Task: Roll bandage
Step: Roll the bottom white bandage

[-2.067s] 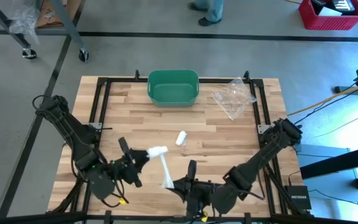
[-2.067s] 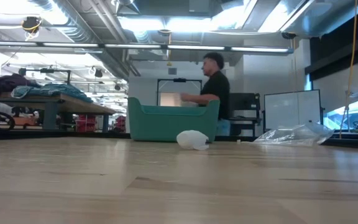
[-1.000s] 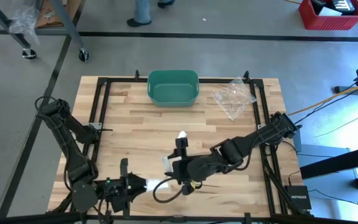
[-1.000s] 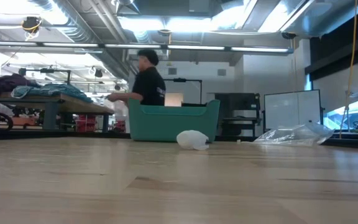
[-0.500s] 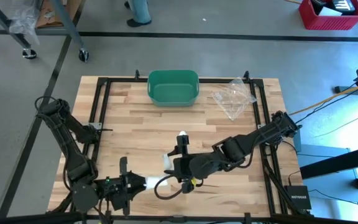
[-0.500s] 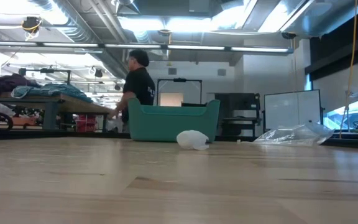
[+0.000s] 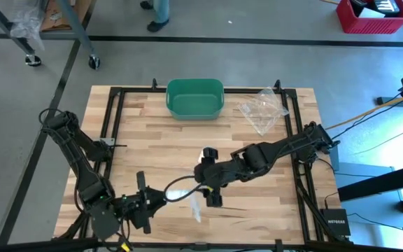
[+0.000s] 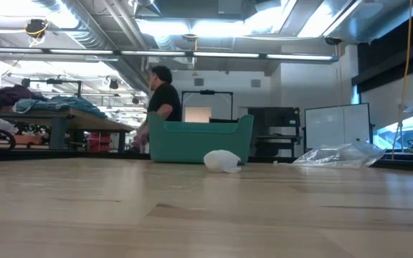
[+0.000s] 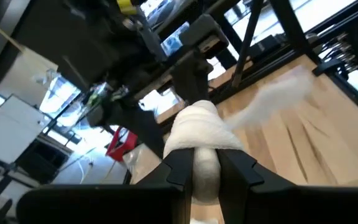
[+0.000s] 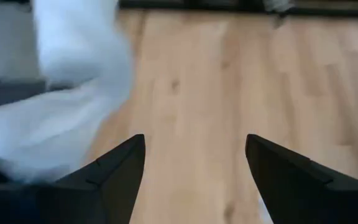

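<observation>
Since half a second ago the right gripper [image 7: 210, 176] has let go of the bandage [image 9: 199, 134] and drawn back toward the desk's middle, jaws spread wide with bare wood between them. At the desk's [image 7: 145, 133] near edge the left gripper [image 7: 147, 203] pinches the rolled end of the bandage, whose loose tail hangs free. Open wood lies between this and the green bin [image 7: 195, 98] at the far edge. Both arms are held high, angled inward.

White bandage [image 9: 197, 134], partly rolled, loose tail trailing over the wooden table near its front edge
</observation>
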Tool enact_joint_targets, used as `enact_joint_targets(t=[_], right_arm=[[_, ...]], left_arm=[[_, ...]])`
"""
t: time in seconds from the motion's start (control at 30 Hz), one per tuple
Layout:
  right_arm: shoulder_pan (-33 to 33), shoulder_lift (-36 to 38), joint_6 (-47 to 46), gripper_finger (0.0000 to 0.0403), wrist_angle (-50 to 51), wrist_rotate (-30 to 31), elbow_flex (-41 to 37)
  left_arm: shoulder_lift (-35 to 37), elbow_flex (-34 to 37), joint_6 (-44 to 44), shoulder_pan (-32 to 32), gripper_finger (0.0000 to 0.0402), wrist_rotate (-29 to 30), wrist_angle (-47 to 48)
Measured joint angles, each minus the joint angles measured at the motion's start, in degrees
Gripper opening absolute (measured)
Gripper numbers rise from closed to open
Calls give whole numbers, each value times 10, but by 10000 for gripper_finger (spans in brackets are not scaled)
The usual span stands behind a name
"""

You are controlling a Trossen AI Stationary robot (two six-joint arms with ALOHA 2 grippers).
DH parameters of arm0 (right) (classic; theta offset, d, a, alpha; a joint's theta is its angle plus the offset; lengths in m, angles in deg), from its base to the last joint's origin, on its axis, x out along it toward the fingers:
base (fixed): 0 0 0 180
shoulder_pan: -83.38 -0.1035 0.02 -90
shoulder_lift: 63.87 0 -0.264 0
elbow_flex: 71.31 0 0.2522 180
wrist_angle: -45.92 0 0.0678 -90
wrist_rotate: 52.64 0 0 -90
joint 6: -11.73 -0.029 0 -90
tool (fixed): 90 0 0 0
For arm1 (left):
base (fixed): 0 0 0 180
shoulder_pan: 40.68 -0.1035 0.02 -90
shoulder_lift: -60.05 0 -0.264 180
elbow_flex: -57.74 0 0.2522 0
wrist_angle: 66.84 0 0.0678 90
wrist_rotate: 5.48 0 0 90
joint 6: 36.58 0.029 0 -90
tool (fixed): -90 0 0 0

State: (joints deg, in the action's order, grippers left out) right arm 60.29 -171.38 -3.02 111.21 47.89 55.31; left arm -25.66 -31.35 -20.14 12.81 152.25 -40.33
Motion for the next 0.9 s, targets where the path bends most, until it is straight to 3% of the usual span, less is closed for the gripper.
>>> enact_joint_targets(t=[0.07,0.3,0.5,0.63,0.77,0.9], right_arm=[[-1,0,1,281,-13,37,0],[-2,0,28,280,17,56,0],[-33,2,41,280,57,113,-16],[-68,8,50,280,51,165,-53],[-92,40,72,280,-31,242,-132],[-86,83,122,280,-194,244,-238]], left_arm=[[0,0,-16,-5,40,4,17],[0,0,-38,-13,40,5,36],[0,0,-7,6,40,9,-14],[1,0,5,17,40,61,-14],[1,0,5,20,40,71,-13],[1,0,3,19,40,65,-13]])
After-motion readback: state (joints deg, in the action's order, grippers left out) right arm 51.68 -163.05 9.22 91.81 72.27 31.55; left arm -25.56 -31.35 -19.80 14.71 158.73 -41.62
